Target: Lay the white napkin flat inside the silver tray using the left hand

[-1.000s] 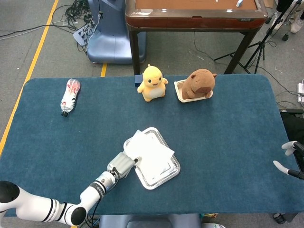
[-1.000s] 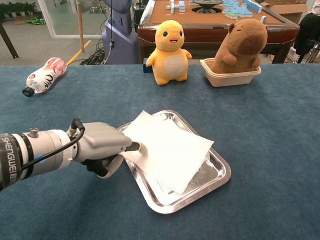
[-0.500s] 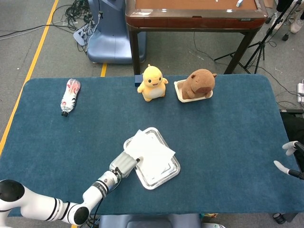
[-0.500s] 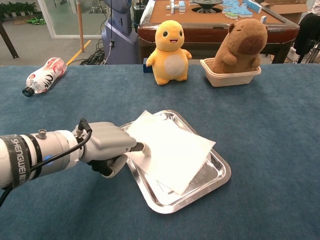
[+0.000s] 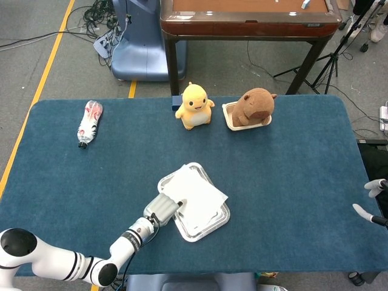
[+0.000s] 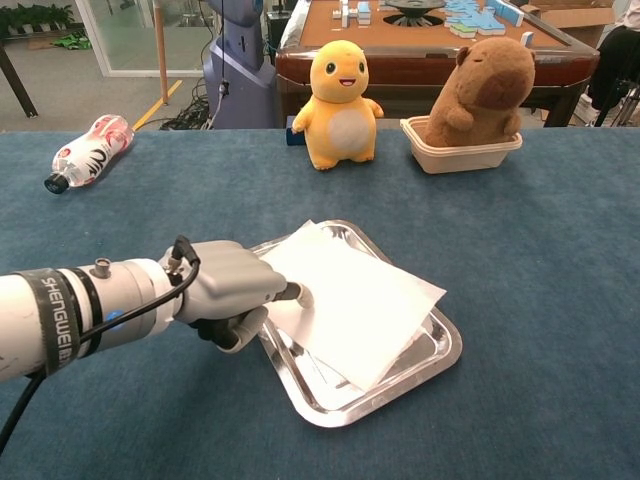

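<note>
The white napkin [image 5: 195, 194] [image 6: 350, 298] lies spread over the silver tray [image 5: 209, 227] [image 6: 420, 372] at the table's front middle. Its right corner hangs past the tray's right rim. My left hand [image 5: 160, 210] [image 6: 228, 292] is at the tray's left edge and presses on the napkin's left part with a fingertip. My right hand [image 5: 371, 202] shows only as a few spread fingers at the right border of the head view, far from the tray and holding nothing.
A yellow plush toy [image 5: 194, 105] and a brown capybara plush in a beige container [image 5: 249, 109] stand at the table's back. A plastic bottle [image 5: 89, 123] lies at the back left. A wooden table [image 5: 248, 18] stands behind.
My left hand has slid to the right with the napkin's edge, drawing the napkin further over the tray; its right corner now juts past the rim.
</note>
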{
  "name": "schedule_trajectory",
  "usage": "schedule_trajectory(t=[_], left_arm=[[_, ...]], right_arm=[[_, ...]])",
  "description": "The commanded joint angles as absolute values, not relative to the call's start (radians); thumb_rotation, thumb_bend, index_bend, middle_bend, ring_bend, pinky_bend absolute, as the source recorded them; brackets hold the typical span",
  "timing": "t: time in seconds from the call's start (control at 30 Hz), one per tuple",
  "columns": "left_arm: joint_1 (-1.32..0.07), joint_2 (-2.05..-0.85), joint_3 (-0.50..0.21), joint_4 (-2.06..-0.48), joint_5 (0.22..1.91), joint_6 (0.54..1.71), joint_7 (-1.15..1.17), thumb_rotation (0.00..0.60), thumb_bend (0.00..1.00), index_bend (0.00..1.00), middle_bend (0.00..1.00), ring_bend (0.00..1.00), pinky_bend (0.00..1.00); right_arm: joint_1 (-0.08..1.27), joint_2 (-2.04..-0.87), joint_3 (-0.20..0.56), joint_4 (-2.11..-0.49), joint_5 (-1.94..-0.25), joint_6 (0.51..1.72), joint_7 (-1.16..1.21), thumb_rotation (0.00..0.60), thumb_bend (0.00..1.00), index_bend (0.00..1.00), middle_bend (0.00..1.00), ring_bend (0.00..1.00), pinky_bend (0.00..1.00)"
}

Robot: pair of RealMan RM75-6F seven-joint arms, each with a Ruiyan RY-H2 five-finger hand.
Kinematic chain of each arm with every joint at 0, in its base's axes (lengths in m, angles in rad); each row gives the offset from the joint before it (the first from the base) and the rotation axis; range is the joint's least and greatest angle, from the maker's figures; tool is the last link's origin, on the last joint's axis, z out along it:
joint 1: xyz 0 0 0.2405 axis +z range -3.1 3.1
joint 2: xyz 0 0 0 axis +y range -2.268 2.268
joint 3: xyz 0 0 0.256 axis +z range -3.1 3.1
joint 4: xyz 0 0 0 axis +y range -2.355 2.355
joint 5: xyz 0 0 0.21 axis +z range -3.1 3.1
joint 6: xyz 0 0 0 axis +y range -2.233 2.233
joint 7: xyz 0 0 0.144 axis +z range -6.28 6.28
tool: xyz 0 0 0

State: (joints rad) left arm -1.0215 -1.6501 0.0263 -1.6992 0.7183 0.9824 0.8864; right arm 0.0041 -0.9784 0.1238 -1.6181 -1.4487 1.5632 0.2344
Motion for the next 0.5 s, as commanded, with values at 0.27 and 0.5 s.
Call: schedule_trajectory(t=[0.27,0.5], left_arm=[[-1.020,-1.627,0.030,-1.746,0.726,1.012,0.898,0.600,1.00,0.14,1.00,0.88,0.92],[-1.024,-1.605,0.030,-1.803,0.729,1.025,0.909,0.600,1.00,0.14,1.00,0.88,0.92]], right_arm=[[0.003,-0.973,0.122,-1.619,-1.450,1.559,0.239,0.600,0.01,0.47,0.58,0.50,0.70],[0.000,-0.972,0.124,-1.618,-1.445,1.561,0.239,0.600,0.01,0.47,0.58,0.50,0.70]])
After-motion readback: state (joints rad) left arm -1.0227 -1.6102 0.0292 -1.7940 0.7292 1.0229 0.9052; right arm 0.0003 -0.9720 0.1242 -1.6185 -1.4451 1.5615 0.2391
